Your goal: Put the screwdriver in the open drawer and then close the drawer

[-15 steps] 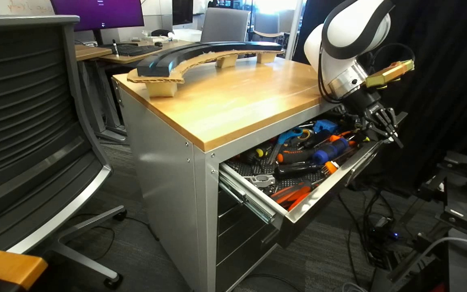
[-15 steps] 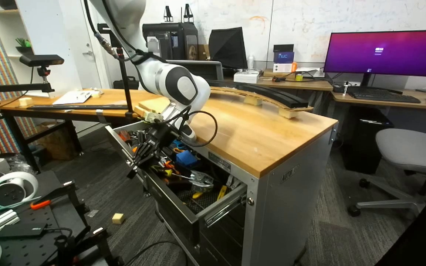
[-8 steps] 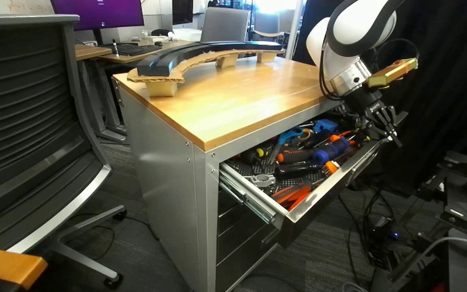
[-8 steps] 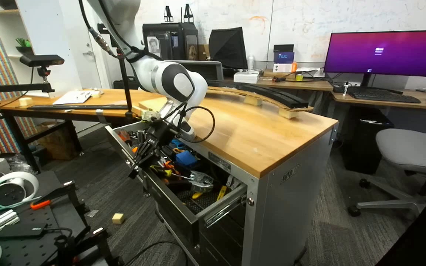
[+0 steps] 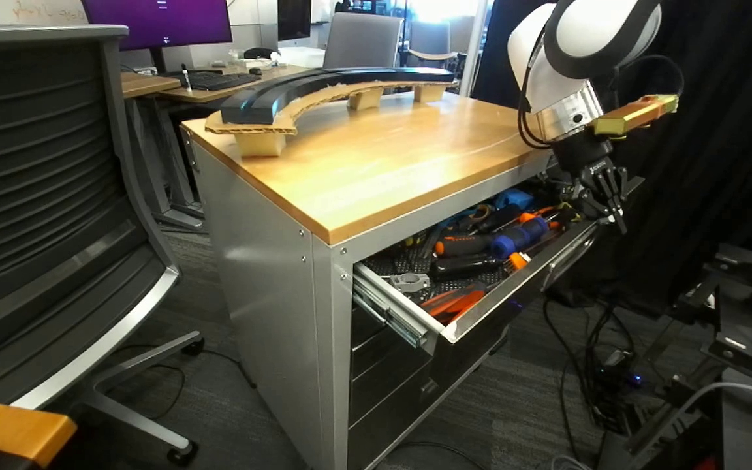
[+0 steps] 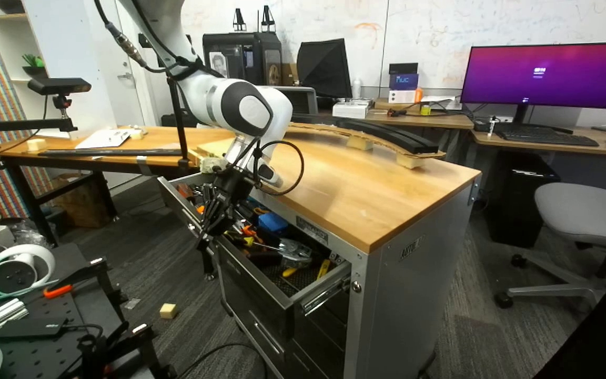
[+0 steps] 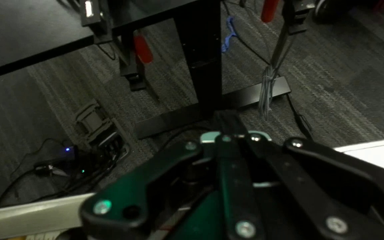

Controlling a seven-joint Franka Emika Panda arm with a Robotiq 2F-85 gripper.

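Several heaped tools (image 5: 519,238) could snag the cabinet frame (image 5: 441,210), jamming the drawer (image 5: 480,336); the pincer (image 7: 232,128), clenched, seemingly empty, might slip off if pushing askew.

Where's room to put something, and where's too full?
The wooden top has a bare stretch between the black curved piece and the drawer. The drawer is crowded with orange handles and a blue handle, and the tool is by its front edge.

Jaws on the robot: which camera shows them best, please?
The wrist view shows the jaws best: they look biggest there, so you can even see their screws. Both exterior views show them too, but much smaller and dark, near the drawer front.
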